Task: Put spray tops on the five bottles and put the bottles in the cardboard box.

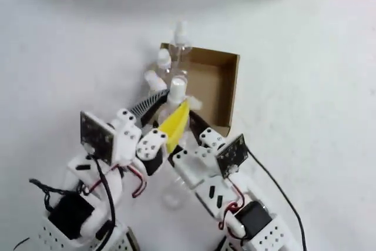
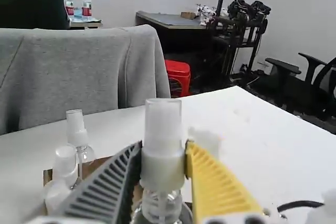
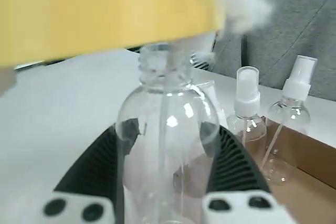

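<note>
My left gripper is shut on a white spray top, one grey ribbed finger and one yellow finger pinching it. The top stands over the neck of a clear bottle, and its thin tube hangs down inside. My right gripper is shut on that bottle's body, black fingers on both sides. Both grippers meet at the near edge of the cardboard box. Three bottles with spray tops stand at the box's left side.
The white table spreads wide to the right of and behind the box. Grey chair backs line the table's far edge. Both arm bases and their cables crowd the near edge.
</note>
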{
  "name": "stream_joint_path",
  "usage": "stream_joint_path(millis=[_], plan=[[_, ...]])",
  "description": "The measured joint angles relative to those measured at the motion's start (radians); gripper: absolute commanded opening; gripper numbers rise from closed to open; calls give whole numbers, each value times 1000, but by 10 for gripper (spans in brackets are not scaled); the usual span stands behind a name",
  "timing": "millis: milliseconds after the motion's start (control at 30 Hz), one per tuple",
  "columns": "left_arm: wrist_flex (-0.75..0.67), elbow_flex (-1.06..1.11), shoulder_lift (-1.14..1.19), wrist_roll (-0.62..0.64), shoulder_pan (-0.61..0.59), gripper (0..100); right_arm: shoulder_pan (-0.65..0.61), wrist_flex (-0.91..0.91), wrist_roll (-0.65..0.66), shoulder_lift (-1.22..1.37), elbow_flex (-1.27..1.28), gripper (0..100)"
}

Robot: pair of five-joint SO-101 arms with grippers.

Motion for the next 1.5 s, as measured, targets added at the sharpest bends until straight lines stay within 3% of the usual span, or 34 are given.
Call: stream_joint_path(millis=[733,1067,1500], plan=[[-25,201,-265,-2,2,26,20,2,3,2,0,16],[-18,227,-302,-2,-2,273,29,2,0,0,0,16],[23,229,-290,-2,-20,283,49,0,0,0,0,16]])
